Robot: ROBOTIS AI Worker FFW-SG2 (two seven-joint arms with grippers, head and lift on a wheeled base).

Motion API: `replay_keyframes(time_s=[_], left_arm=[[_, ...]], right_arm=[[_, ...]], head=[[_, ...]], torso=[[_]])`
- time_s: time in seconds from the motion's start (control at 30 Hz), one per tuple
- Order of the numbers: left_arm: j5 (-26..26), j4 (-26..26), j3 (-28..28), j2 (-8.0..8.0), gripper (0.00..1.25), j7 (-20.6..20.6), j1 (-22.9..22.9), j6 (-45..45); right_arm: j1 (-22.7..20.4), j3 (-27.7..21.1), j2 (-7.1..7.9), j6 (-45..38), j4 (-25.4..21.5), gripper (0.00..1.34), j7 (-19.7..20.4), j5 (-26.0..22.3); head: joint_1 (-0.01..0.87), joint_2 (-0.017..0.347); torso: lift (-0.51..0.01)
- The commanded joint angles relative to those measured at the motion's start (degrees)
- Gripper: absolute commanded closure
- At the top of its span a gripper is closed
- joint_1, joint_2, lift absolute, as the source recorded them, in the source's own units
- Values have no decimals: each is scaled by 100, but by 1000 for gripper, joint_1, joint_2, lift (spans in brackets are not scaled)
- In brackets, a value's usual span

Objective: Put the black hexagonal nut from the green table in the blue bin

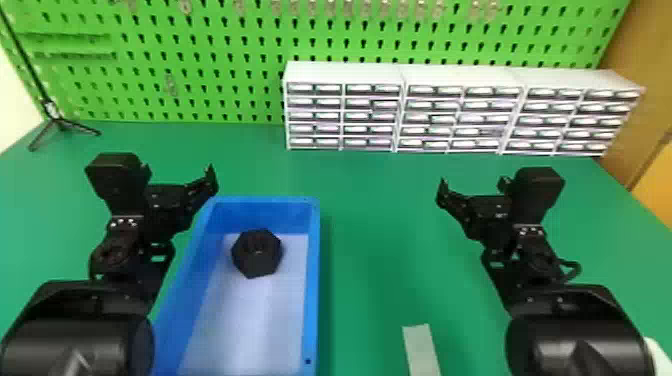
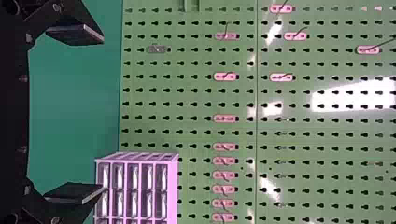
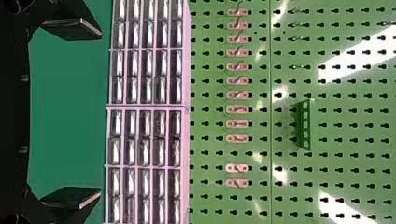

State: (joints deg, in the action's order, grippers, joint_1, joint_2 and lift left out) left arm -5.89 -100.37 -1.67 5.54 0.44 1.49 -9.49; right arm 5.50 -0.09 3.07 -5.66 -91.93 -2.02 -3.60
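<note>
So, nearest to us on the table (image 1: 380, 225), there's a pale strip (image 1: 421, 350), well to the right of the blue bin (image 1: 313, 280), whose near end runs out past the bottom of the head view. Look inside the bin and there it is — the black hexagonal nut (image 1: 257, 253), resting on the floor up by the far wall, a touch left of the middle. Whether it touches that wall, I can't tell.

Now the arms: the left gripper (image 2: 102, 114) is up by the bin's far left corner, fingers spread wide with nothing between them. Over on the right side of the table, well apart from the bin, the right gripper (image 3: 100, 113) matches it, fingers wide apart and holding nothing.

Which step is this, then? I'd call it the finish: the nut is where the task wants it, and the placing looks done. The next move calls for no grasp at all — just both arms held clear, or eased away. The one worry is the left arm, which could nudge the rim if it swung low.

Farther back, the white drawer cabinets (image 1: 345, 115) line up before the green pegboard (image 1: 200, 30).
</note>
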Motion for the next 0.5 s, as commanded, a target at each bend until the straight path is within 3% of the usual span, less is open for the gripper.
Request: replay_keyframes(time_s=[0.0,0.47], left_arm=[[-9,0,0,0,162,0,0,0],[-9,0,-8,9,162,-8,-17,17]], right_arm=[[4,0,1,-5,0,117,0,-9],[-22,26,10,-5,0,117,0,-18]], head=[[686,28],[686,28]], torso=[[-96],[-96]])
